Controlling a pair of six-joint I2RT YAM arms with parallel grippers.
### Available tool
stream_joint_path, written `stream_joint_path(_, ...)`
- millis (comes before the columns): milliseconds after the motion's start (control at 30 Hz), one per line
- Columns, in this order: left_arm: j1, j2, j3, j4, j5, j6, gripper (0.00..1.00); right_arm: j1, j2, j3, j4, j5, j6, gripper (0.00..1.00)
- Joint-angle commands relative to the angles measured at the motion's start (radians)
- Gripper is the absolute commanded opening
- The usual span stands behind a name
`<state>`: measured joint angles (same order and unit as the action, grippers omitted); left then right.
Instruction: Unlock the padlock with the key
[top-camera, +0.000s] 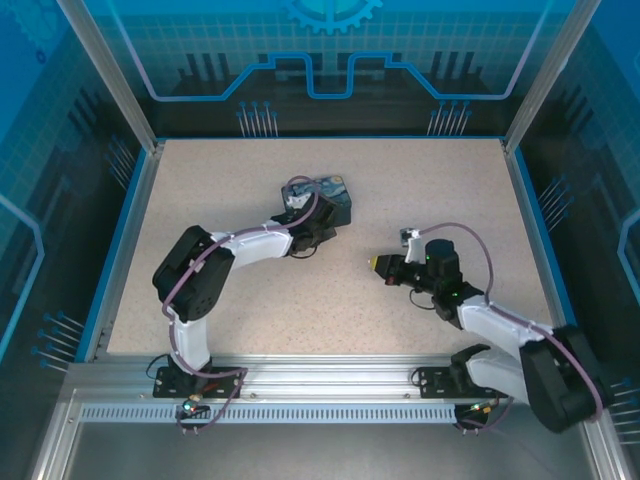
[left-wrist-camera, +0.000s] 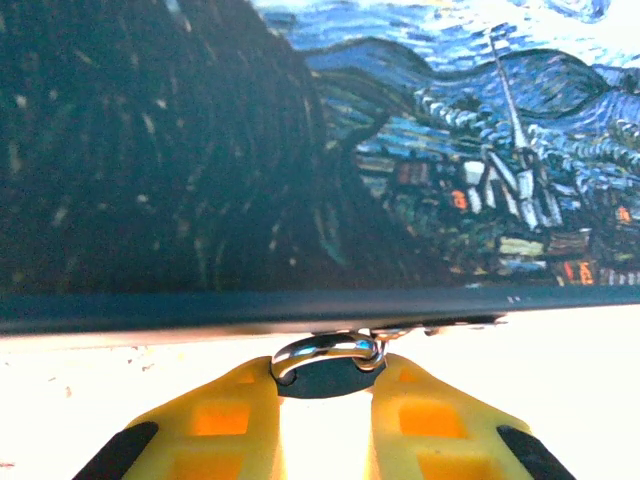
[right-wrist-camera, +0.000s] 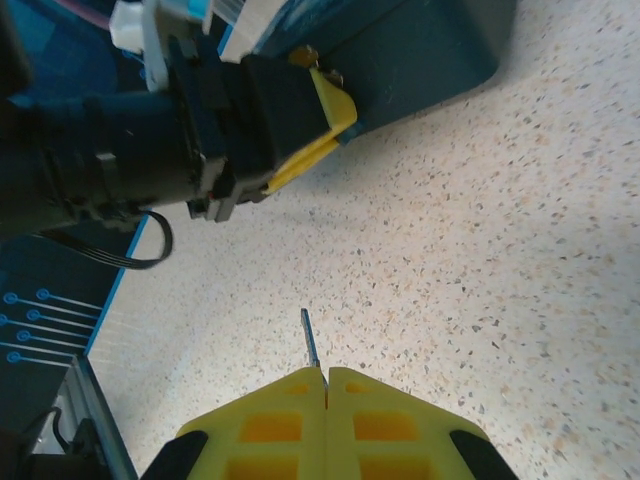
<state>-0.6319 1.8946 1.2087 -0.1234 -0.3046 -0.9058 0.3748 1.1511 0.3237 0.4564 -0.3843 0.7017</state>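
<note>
The padlock is tiny, with a dark bluish body and a silvery shackle. It sits between the yellow fingertips of my left gripper, which is shut on it right under the edge of the tin box. The shackle reaches up to the box's rim. My right gripper is shut on the key, whose thin grey blade sticks out past the fingertips above the table. In the top view the left gripper is at the box's near side, and the right gripper is a short way to its right.
The dark-blue painted tin box lies mid-table. In the right wrist view the left gripper's yellow finger touches the box. Speckled tabletop stretches around both arms, bounded by a blue rim and clear walls.
</note>
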Motion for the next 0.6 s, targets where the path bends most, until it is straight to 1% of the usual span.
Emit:
stream_joint_path(0, 0.012, -0.054, 0.037, 0.016, 0.052, -0.052, 0.12, 0.035, 0.112, 0.052, 0.186, 0.029, -0.017, 0.00)
stream_joint_path(167, 0.029, -0.063, 0.041, 0.034, 0.113, -0.094, 0.12, 0.068, 0.315, 0.116, 0.347, 0.030, -0.025, 0.00)
stream_joint_path(267, 0.033, -0.069, 0.040, 0.040, 0.131, -0.112, 0.12, 0.071, 0.424, 0.161, 0.429, 0.026, -0.021, 0.00)
stream_joint_path(433, 0.044, -0.078, 0.039, 0.057, 0.180, -0.145, 0.11, 0.072, 0.560, 0.239, 0.491, -0.010, -0.025, 0.00)
stream_joint_path(567, 0.057, -0.089, 0.022, 0.085, 0.222, -0.187, 0.11, 0.073, 0.639, 0.289, 0.502, -0.046, -0.047, 0.00)
